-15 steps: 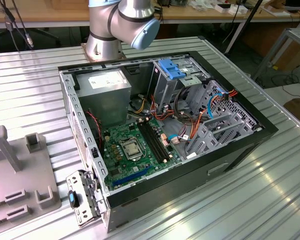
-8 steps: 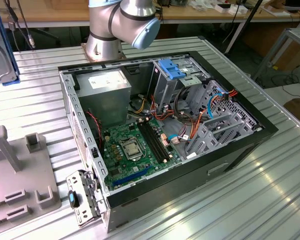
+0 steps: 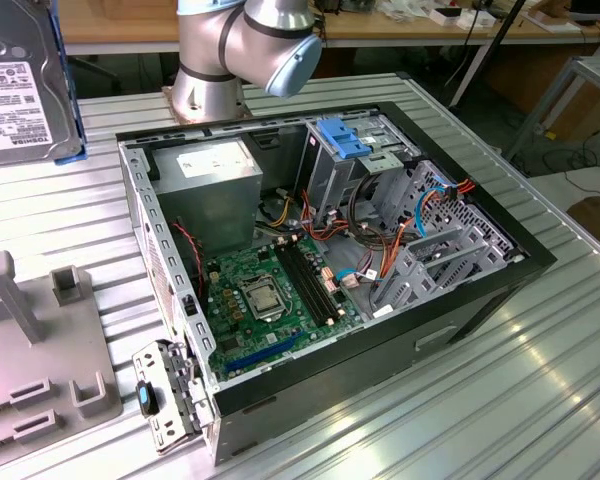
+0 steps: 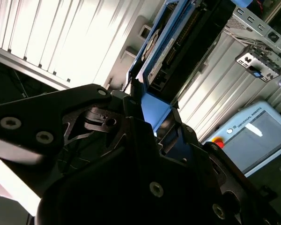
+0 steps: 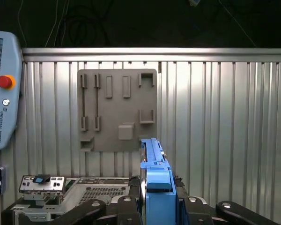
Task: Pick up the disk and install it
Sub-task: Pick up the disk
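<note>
The disk [image 3: 20,85] is lifted off the table at the exterior view's far left, close to that camera, with its label face and a blue rail showing. In the first wrist view the disk [image 5: 154,171] stands edge-on, its bright blue rail and end tab rising between my gripper's [image 5: 155,208] black fingers. In the second wrist view the dark body of the disk [image 4: 178,42] extends away from my gripper [image 4: 150,112], which is shut on its blue end. The held disk hangs above the grey holder plate, apart from the computer case.
An open computer case [image 3: 460,300] lies on the ribbed metal table, with a motherboard [image 3: 270,300], a power supply [image 3: 215,185] and a metal drive cage topped by a blue bracket [image 3: 345,140]. A grey holder plate [image 5: 117,110] lies beside it. A teach pendant [image 5: 2,89] sits nearby.
</note>
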You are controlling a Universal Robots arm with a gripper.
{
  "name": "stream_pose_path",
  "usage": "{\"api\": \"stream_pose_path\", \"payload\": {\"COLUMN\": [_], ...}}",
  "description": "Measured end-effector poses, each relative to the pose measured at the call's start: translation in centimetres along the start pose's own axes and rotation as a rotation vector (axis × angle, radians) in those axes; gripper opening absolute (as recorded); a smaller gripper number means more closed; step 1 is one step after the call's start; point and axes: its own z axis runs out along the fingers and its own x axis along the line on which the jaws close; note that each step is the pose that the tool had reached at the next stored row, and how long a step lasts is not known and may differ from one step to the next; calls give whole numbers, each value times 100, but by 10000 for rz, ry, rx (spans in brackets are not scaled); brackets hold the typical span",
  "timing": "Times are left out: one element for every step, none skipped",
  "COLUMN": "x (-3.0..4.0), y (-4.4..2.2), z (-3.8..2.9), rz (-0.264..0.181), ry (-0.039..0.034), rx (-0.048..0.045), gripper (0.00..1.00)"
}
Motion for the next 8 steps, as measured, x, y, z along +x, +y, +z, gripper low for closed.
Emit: {"api": "stream_pose_path", "payload": {"x": [0,0,0,-1,-1,-1,-1,-1], "y": [-27,-58,-97,-130,-170,-204,-254,-291], "z": [2,3,6,8,11,13,17,19], "rz": [0,-1,-1,-1,-1,0,0,0], "ry": [0,1,2,2,2,3,4,4], "rx": [3,5,9,12,15,17,20,22], "gripper": [37,37,37,37,37,37,37,37]}}
